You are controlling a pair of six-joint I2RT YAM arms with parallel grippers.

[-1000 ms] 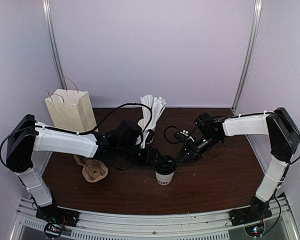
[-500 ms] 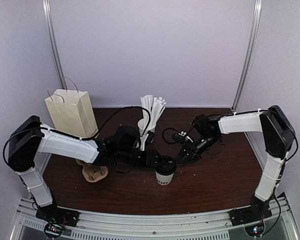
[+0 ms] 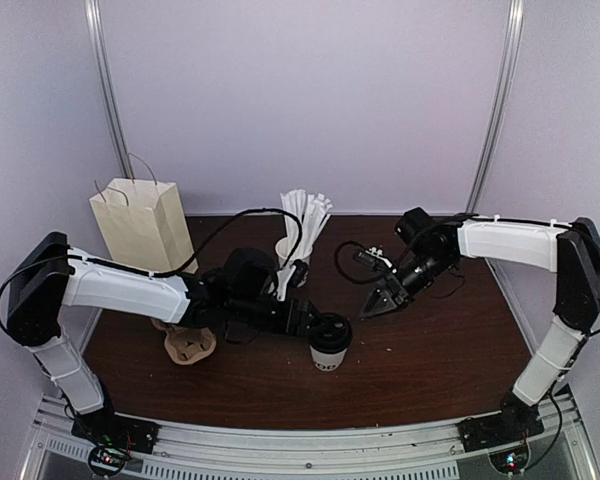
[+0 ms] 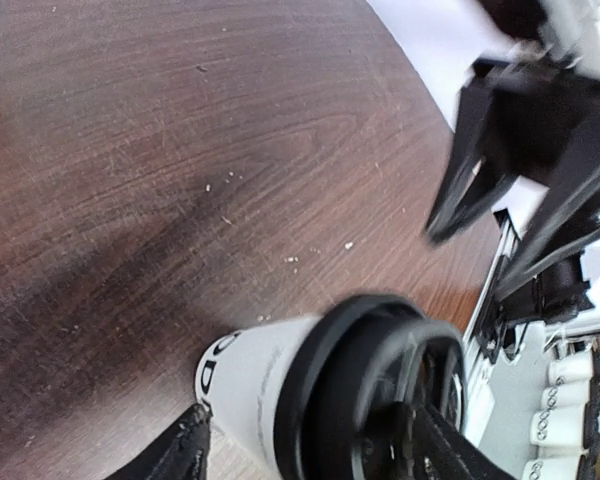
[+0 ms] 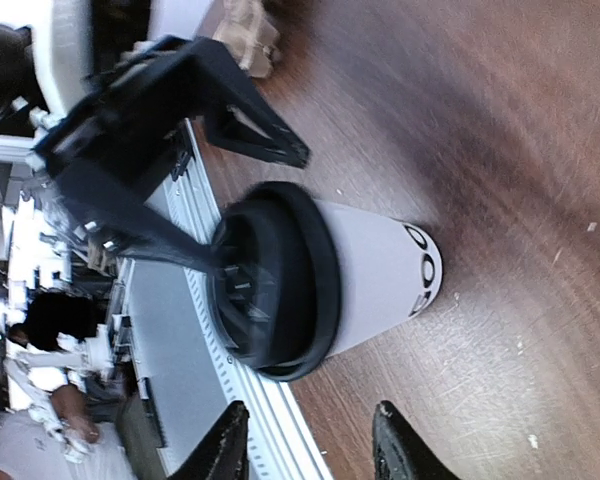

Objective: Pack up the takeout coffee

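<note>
While my left claw [image 4: 305, 432] stands wide open at the coffee cup [image 4: 252, 372], one finger on top of its lid and the other beside the cup, it has hold of nothing. From the opposite side, at least one finger shows a clear gap to the black lid [image 5: 270, 280]. My right claw [image 5: 310, 420] is partly open and empty, hanging near the cup but apart from it, pointed at it across the table [image 4: 180, 150].

The cup stands upright on the wood at the near middle, its dark lettering [image 5: 423, 272] low on the side, lid on top. I cannot tell whether the lid is snapped down all the way round.

I judge the step in hand is pressing the lid onto the cup. To do it well I should bring my left finger down on the lid's rim above the paper wall, so pressing does not tip the cup. I should press only until the lid seats, since a paper cup buckles easily. I should push straight down and keep the lid level.

My right claw should clear sideways first. The pulp tray [image 3: 187, 345] lies to the left, the paper bag [image 3: 140, 222] behind it, and the second white cup [image 3: 292, 250] with its tall sticks just behind my arm, so I must swing low and wide of those sticks.
</note>
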